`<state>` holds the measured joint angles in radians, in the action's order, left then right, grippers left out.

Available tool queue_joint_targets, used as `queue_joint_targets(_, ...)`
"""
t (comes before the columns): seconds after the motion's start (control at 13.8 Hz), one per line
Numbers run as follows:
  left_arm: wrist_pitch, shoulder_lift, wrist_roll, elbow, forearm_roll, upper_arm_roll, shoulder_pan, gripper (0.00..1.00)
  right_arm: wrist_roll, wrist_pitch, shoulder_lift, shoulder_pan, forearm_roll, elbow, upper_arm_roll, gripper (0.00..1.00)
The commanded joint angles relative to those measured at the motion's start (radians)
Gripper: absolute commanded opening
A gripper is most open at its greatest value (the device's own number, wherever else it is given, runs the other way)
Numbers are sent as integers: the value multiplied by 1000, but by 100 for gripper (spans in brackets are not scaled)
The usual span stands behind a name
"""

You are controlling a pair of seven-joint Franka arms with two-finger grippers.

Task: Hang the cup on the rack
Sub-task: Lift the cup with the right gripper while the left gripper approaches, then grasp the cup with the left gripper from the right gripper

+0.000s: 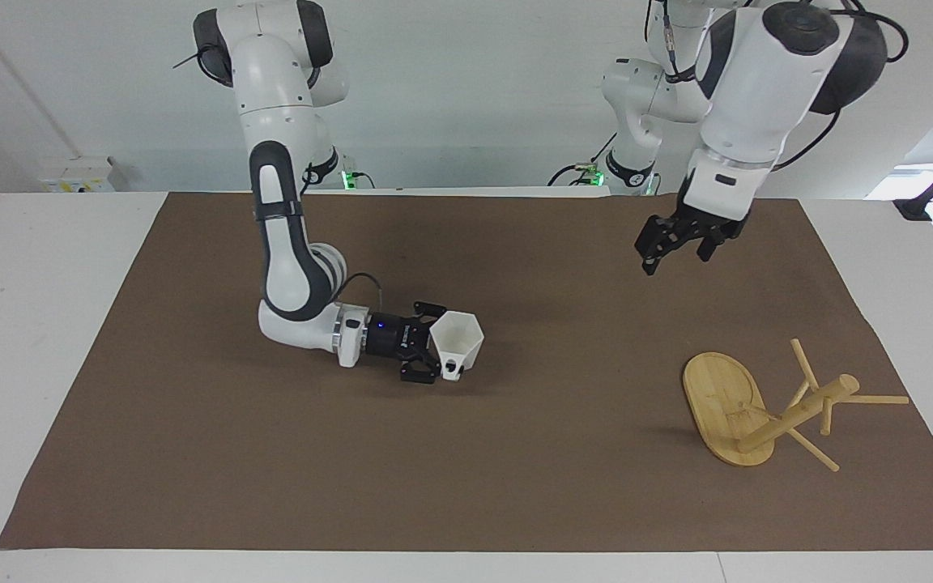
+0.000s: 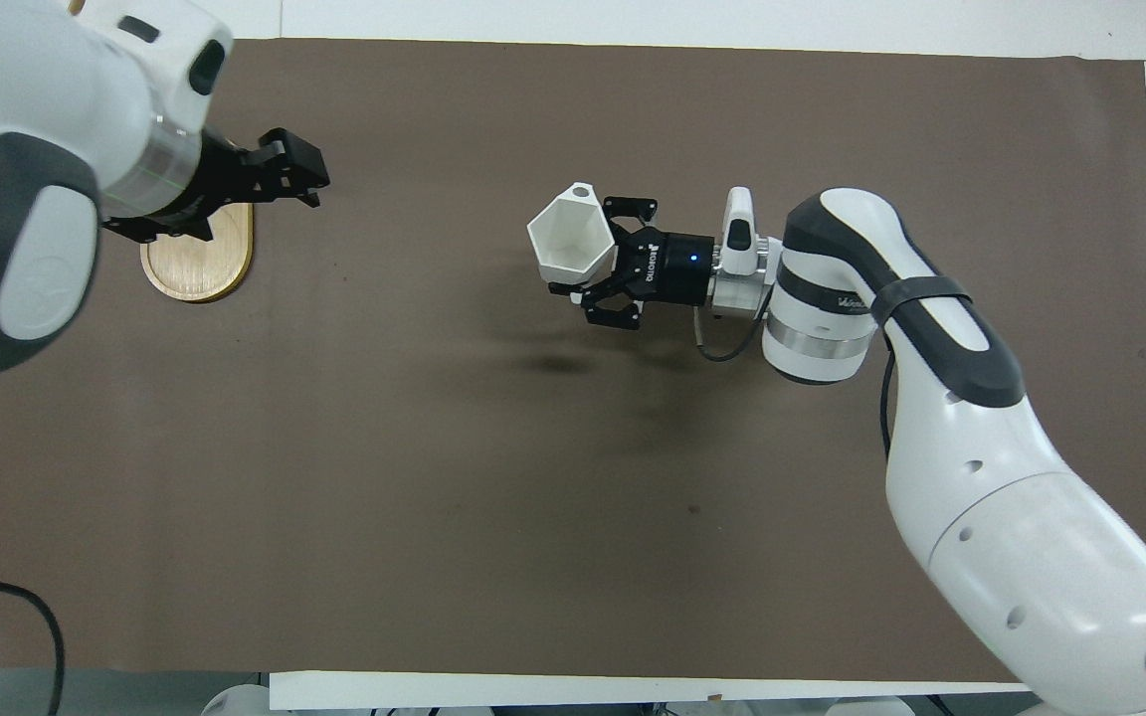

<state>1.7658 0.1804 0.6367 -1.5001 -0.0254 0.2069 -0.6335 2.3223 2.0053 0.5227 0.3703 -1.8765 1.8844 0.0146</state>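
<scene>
cup [image 1: 457, 337]: white, faceted, hexagonal rim, tapered sides, small squared handle with a hole at its lower side in the facing view. Pinched in the right pincer, mouth up and slightly tilted, low over the middle of the mat.
right pincer [image 1: 432, 354]: black, wrist lying near horizontal, fingers clamped on the cup's wall; black links splay to both sides.
rack [image 1: 766, 410]: light bamboo, flat oval base with a routed ring, round post, thin round pegs. Sits on the mat toward the left arm's end of the desk, farther from the robots than the cup. Mostly hidden under the left arm in the overhead view; only part of the base shows [image 2: 197, 268].
left pincer [image 1: 659, 253]: black, spread, nothing in it, up in the air over the mat, apart from the rack.
mat [image 1: 466, 453]: matte brown sheet, flat, covers most of the desk.
desk [image 1: 37, 267]: white, smooth, shows around the mat's edges.
</scene>
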Motion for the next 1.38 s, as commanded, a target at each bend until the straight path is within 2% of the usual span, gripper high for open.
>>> queue_joint_targets(0.0, 66, 42, 38, -6, -37, 16, -37, 100, -47, 177, -75, 90, -23, 8, 4, 15)
queue_joint_targets(0.07, 67, 60, 49, -5, -39, 14, -46, 100, -44, 263, -98, 126, -24, 8, 4, 15)
queue_joint_targets(0.15, 66, 66, 52, -6, -41, 14, -55, 100, -44, 285, -105, 148, -51, 8, 4, 15)
queue_joint_targets(0.51, 29, 50, 52, -72, -114, 12, -103, 99, 32, 291, -110, 216, -223, 16, 4, 15)
queue_joint_targets(0.8, -26, 37, 49, -83, -149, 14, -98, 91, 58, 296, -110, 217, -239, 19, 4, 16)
queue_joint_targets(0.87, -34, 36, 49, -84, -149, 14, -97, 87, 58, 297, -110, 217, -239, 18, 4, 16)
queue_joint_targets(0.94, -37, 34, 49, -88, -151, 14, -97, 77, 58, 305, -110, 217, -239, 18, 4, 16)
queue_joint_targets(1.02, -28, 33, 49, -101, -153, 14, -95, 61, 58, 312, -110, 217, -239, 18, 4, 17)
queue_joint_targets(1.09, -4, 22, 52, -124, -157, 14, -95, 51, 58, 317, -110, 217, -240, 16, 2, 17)
queue_joint_targets(1.31, 95, 4, 61, -184, -157, 14, -95, 33, 57, 319, -110, 220, -240, 15, 2, 17)
